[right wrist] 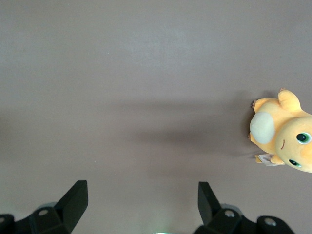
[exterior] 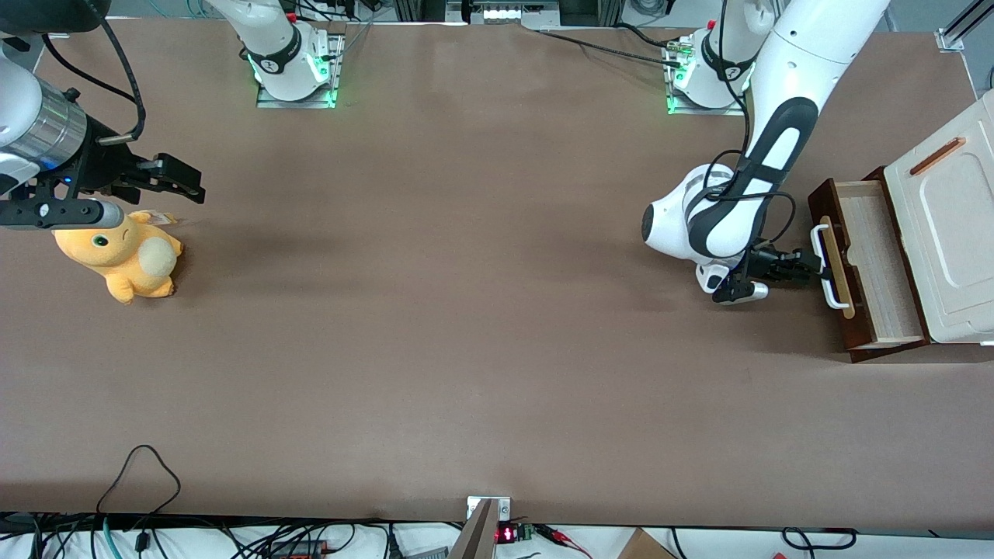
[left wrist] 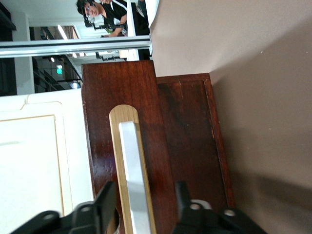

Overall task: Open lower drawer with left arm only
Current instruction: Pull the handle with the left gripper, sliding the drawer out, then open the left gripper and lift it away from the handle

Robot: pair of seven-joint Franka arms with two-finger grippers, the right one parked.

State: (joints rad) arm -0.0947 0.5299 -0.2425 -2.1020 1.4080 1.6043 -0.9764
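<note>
The lower drawer (exterior: 881, 264) is pulled partly out of the cabinet, and its pale interior shows. Its dark brown front (left wrist: 141, 97) carries a white bar handle (exterior: 823, 265) on a tan wood strip. The handle also shows in the left wrist view (left wrist: 134, 170). The left arm (exterior: 776, 147) reaches down in front of the drawer. Its black gripper (exterior: 808, 268) is at the handle. In the left wrist view the gripper (left wrist: 145, 190) is open, with one finger on each side of the handle and tan strip and gaps between them.
The cream-white cabinet top (exterior: 951, 233) with a small reddish bar (exterior: 937, 155) sits above the drawer at the working arm's end of the table. A yellow plush toy (exterior: 124, 260) lies toward the parked arm's end. Cables (exterior: 140, 473) trail at the edge nearest the front camera.
</note>
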